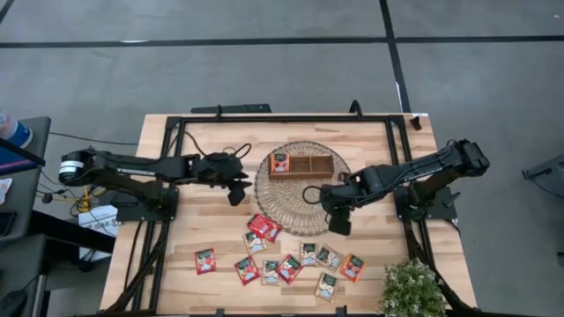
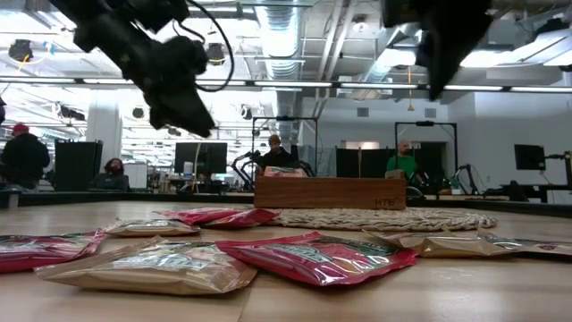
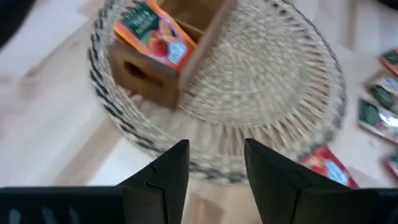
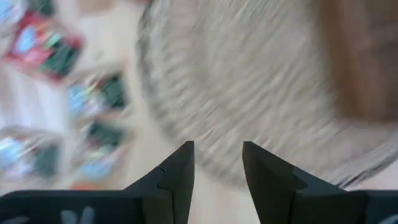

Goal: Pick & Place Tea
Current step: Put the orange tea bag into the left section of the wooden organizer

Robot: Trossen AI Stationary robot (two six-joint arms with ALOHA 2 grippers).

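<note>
Both grippers are empty with fingers parted: the left gripper (image 1: 236, 192) hangs above the table just beside the mat (image 1: 300, 216), the right gripper (image 1: 338, 220) over the mat's opposite edge. One sachet (image 1: 280, 163) already lies in the tray's (image 1: 317, 167) end compartment; the other two compartments look empty. The rest of the tea (image 1: 291, 260) lies scattered on the table (image 1: 203, 132) near the mat, about a dozen sachets, so I judge the task barely begun.
</note>
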